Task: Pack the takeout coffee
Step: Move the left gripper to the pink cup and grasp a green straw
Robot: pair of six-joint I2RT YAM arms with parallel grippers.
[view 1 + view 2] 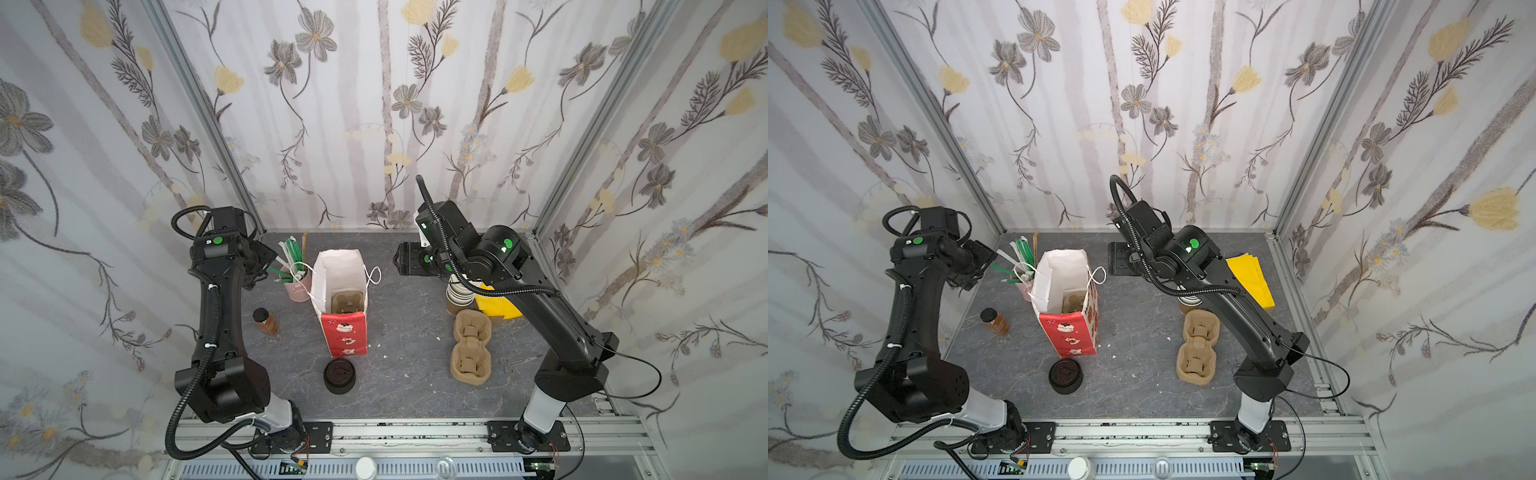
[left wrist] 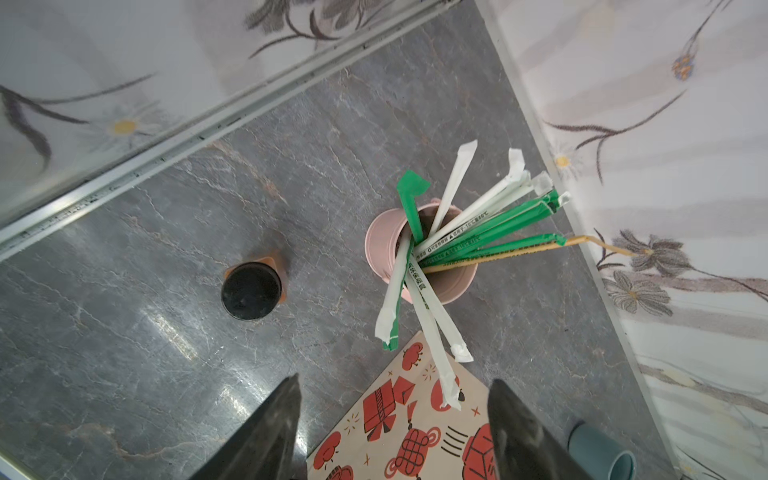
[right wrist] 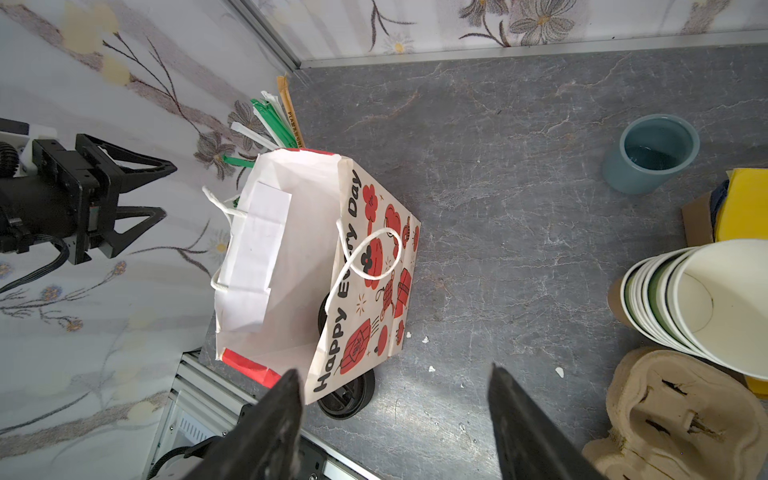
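Note:
No takeout coffee shows in any view. The paper bag (image 1: 345, 332) (image 1: 1069, 332) with red prints stands open in the middle of the table, and a brown pulp carrier (image 1: 347, 303) lies inside it. My left gripper (image 1: 266, 257) (image 2: 395, 380) hangs open and empty by the bag's far left side (image 2: 399, 432), close to the straws. The right wrist view shows it too, as the left gripper (image 3: 168, 189), left of the bag (image 3: 365, 257). My right gripper (image 1: 401, 259) (image 3: 394, 370) is open and empty, raised to the right of the bag.
A pink cup of wrapped straws (image 1: 297, 282) (image 2: 382, 241) stands behind the bag, with a small amber jar (image 1: 264, 321) (image 2: 251, 291) to its left. A black lid stack (image 1: 339, 376) (image 3: 345, 399) sits in front. At right are lidless cups (image 1: 459, 293) (image 3: 685, 299), pulp carriers (image 1: 471, 349), yellow napkins (image 1: 1250, 278), a teal cup (image 3: 652, 153) and scissors (image 1: 515, 361).

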